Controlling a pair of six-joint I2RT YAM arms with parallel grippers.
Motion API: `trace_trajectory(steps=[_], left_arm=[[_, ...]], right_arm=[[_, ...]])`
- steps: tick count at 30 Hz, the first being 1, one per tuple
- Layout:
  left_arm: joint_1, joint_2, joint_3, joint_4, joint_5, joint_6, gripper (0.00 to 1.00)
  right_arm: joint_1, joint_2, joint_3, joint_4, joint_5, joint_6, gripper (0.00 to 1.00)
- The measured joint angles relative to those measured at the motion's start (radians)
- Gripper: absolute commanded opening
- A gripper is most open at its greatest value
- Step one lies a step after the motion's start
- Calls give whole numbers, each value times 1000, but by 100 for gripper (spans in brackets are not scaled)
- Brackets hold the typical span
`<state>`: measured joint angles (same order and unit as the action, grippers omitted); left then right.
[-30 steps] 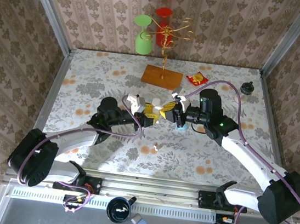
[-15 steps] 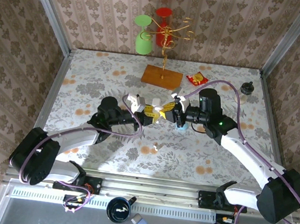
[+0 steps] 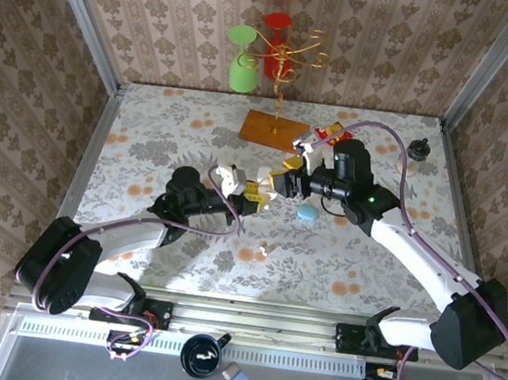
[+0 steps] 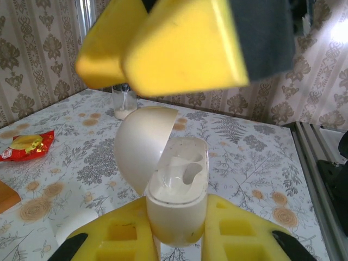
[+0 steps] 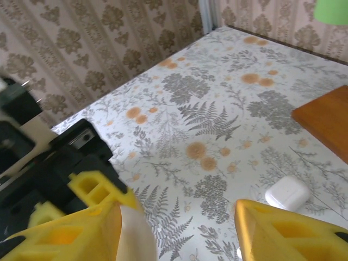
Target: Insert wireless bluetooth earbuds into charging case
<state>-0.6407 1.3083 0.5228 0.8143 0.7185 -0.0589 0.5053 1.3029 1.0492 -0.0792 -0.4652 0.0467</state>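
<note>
One white charging case (image 4: 176, 201) stands upright in your left wrist view, lid tipped back, its base pinched tight by the left gripper (image 4: 176, 242). Whether a bud sits inside it, you cannot tell.

In your right wrist view the right gripper (image 5: 179, 234) hangs just beside that case, jaws parted and closed on nothing.

From the top camera, a tiny white earbud (image 3: 265, 248) lies on the table (image 3: 148, 139), toward the arm bases from the case and well apart from it. A blue case (image 3: 307, 213) rests near the white one, to its right.
</note>
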Motion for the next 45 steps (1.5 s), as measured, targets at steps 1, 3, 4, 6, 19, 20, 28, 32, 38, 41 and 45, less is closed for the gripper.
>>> trace_trajectory(steps=[1,3,4,6,19,20,28,32,38,41,45], left_arm=[[0,-2,-3,0,0,3,0],[1,-6,-8,0,-6,8,0],[1,-8,-12,1,-11,11,0],[2,-11,-26,2,-24,19,0],[78,-28,-79,31,-60,31,0],[78,-34,-79,31,-60,33,0],[79,-46,-79,31,-32,45,0],[79,-61,-79,29,-13,45,0],[79,-73,-79,30,-2,45,0],[79,-73,-82,19,0,45,1],[80,-73,-84,20,-4,55,1]], right_arm=[[-2,5,5,-1,11,9,59],[-7,16,15,-4,21,35,60],[-10,23,19,-4,23,47,60],[-21,41,32,-4,25,82,61],[-40,63,2,53,-43,110,67],[-37,63,-2,53,-46,104,67],[13,63,-7,53,-75,25,69],[17,67,-7,53,-83,3,69],[19,104,-7,52,-89,-18,68],[19,119,-6,52,-77,-13,68],[23,119,-4,52,-57,8,68]])
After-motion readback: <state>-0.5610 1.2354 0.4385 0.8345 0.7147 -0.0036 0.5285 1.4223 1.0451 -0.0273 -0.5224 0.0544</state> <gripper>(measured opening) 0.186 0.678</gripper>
